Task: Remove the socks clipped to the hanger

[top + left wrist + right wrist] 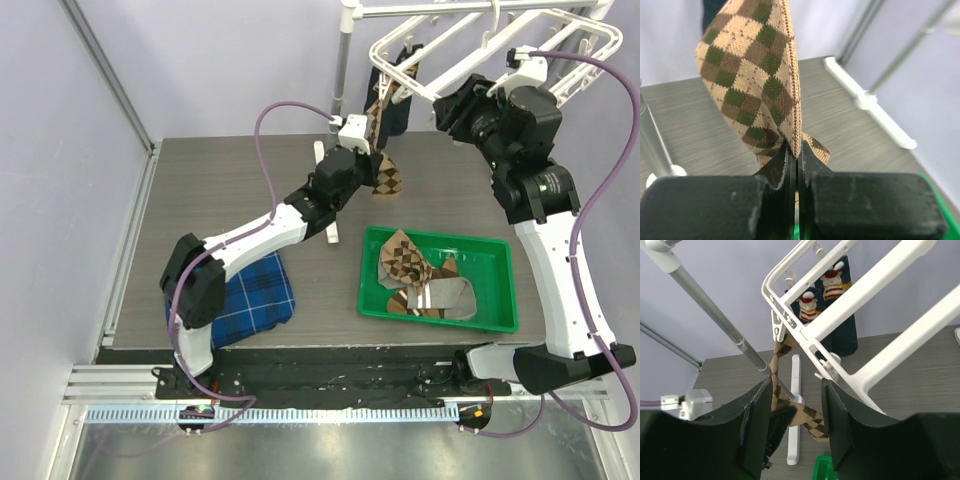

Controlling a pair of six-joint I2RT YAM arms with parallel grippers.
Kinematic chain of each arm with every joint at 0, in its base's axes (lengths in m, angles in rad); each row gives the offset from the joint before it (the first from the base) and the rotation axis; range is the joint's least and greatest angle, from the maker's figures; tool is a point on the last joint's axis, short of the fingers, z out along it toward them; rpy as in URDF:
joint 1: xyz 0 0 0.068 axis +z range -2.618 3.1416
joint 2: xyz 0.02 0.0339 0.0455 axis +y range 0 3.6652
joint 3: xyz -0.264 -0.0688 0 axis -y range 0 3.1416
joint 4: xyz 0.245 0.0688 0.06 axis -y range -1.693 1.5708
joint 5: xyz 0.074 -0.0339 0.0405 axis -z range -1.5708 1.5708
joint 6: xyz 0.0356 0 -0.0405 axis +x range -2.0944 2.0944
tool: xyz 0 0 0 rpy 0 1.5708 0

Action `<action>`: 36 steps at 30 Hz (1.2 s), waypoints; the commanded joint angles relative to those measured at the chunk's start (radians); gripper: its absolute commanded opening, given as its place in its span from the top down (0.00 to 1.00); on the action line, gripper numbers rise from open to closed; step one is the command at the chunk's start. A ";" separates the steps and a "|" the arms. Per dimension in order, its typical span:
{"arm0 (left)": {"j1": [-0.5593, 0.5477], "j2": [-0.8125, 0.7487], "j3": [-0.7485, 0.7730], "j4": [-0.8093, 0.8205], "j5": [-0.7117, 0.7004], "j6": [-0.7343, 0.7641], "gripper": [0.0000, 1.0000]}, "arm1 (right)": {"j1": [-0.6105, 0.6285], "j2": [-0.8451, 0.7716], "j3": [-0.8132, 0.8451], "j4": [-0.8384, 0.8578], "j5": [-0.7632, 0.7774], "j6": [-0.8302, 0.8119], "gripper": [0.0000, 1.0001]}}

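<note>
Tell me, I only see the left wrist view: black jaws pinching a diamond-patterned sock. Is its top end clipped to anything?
Observer: Yes. The right wrist view shows a white clip on the hanger gripping the top of the argyle sock.
Operator: What is the other arm doing?
Observer: The right gripper is up by the hanger's corner, jaws open.
Operator: Are any socks off already?
Observer: The top view shows several loose socks lying in the green tray.
</note>
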 commanded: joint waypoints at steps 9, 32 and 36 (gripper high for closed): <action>-0.009 -0.143 -0.116 0.125 0.249 -0.064 1.00 | 0.006 0.015 0.152 -0.123 -0.168 0.088 0.48; -0.035 -0.143 -0.150 0.207 0.275 -0.096 1.00 | 0.227 0.391 0.498 -0.194 0.254 0.027 0.53; -0.036 -0.141 -0.148 0.210 0.272 -0.090 1.00 | 0.236 0.423 0.495 -0.180 0.286 0.014 0.53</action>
